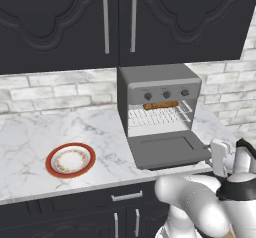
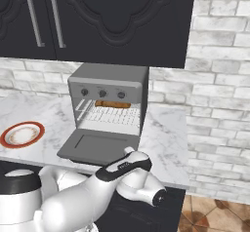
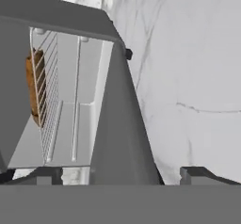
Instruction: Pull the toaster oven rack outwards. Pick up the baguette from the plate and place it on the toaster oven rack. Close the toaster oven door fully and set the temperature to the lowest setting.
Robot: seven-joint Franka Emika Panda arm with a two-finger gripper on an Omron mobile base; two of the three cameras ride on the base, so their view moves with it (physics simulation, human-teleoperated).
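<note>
Baguette [image 1: 160, 105] on rack [image 1: 155, 117] | door [image 1: 167, 151] down | plate [image 1: 70, 160] bare

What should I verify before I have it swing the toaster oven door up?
1. baguette on the toaster oven rack: ok.
2. plate without bread: ok.
3. toaster oven door down flat, ready to lift: ok.
4. Rack pushed in enough to clear the door: ok.
5. hand open, its fingers either side of the door's edge: ok.
6. Knobs of the toaster oven at lowest: cannot tell.
</note>
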